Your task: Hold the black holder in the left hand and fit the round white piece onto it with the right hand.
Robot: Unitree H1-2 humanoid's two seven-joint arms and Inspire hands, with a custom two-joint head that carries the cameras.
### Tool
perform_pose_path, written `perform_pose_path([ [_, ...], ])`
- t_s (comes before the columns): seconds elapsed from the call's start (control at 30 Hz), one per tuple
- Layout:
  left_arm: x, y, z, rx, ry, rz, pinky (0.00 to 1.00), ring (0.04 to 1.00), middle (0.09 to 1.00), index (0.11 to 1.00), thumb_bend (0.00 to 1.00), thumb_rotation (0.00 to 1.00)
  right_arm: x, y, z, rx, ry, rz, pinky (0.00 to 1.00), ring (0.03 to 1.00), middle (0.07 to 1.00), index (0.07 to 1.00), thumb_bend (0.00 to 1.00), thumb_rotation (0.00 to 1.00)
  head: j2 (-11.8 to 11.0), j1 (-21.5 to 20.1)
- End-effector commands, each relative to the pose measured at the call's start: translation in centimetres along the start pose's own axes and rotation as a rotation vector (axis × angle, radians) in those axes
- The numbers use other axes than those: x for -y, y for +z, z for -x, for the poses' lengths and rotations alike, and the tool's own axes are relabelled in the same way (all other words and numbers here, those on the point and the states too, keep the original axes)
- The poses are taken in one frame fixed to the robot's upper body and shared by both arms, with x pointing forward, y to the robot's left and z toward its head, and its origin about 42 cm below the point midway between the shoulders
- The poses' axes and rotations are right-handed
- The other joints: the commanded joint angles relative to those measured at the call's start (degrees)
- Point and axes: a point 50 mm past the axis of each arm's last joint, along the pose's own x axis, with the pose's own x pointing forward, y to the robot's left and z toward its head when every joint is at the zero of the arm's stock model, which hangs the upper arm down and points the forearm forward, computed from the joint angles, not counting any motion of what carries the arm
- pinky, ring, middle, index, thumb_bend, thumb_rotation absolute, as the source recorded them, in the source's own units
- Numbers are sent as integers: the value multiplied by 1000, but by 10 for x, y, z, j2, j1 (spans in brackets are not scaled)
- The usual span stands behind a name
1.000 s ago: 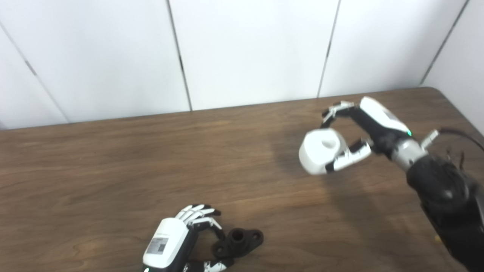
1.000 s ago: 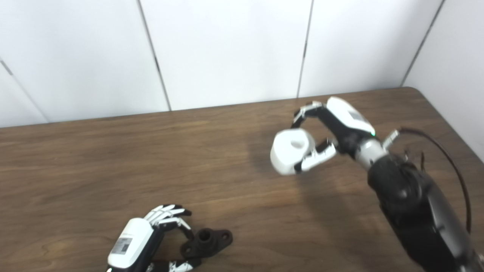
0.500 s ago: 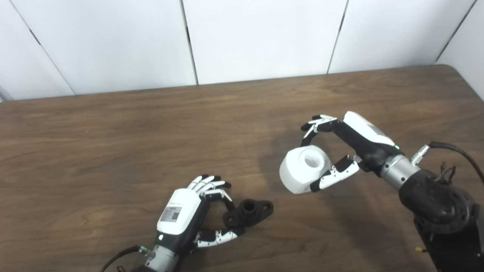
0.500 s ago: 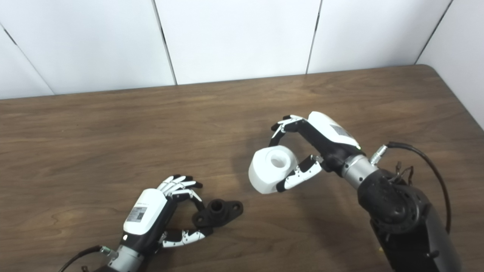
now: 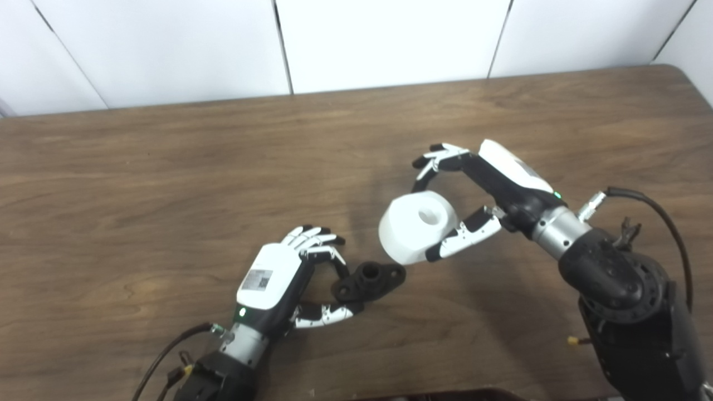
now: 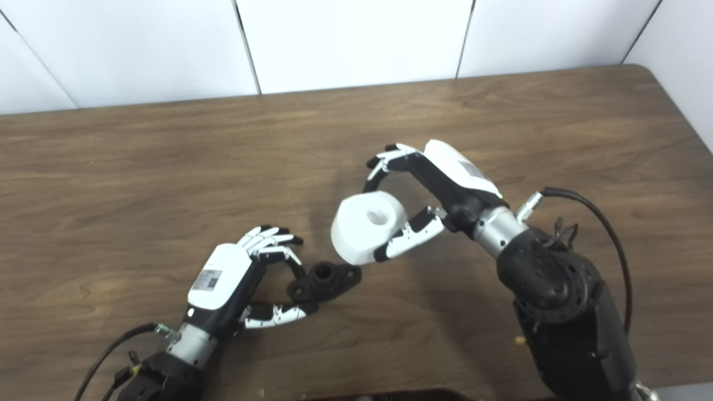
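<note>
The black holder, a small flanged piece with a round socket, is pinched at its left end between the thumb and fingers of my left hand, near the table's front. My right hand is shut on the round white piece, a thick drum with a hole in its top face. The white piece hangs above the table just up and right of the holder, its lower edge close to the holder's right flange. I cannot tell whether they touch.
The brown wooden table spreads to the left and back. White wall panels stand behind its far edge. The table's right corner is rounded. A cable loops off the right forearm.
The camera has tilted down. My right hand has carried the white piece left and down toward the holder. My left hand keeps its grip on the holder.
</note>
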Motion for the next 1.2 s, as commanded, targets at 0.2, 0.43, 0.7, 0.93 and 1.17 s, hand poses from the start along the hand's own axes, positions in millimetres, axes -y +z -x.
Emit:
perform_pose_path([
  [0.2, 9, -3, -6, -48, -65, -41, 922, 875, 794, 489, 517, 44, 12, 26, -7, 88, -53, 11, 903, 930, 806, 481, 524, 135, 2, 5],
  [0.43, 10, 0, -10, -54, -69, -47, 931, 877, 796, 490, 517, 44, 7, 34, -11, 109, -34, 14, 871, 923, 802, 481, 525, 135, 2, 11],
  [0.7, 10, 3, -13, -54, -55, -41, 926, 872, 791, 489, 517, 44, 4, 39, -12, 109, 2, 39, 886, 927, 800, 481, 524, 134, 3, 14],
  [0.93, 9, 4, -14, -53, -50, -40, 931, 873, 790, 489, 517, 43, 6, 42, -9, 126, 23, 73, 903, 934, 806, 482, 524, 133, 5, 13],
  [1.17, 8, 5, -15, -51, -43, -39, 931, 876, 786, 489, 517, 43, 4, 46, -8, 137, 32, 140, 942, 932, 804, 482, 524, 134, 5, 12],
])
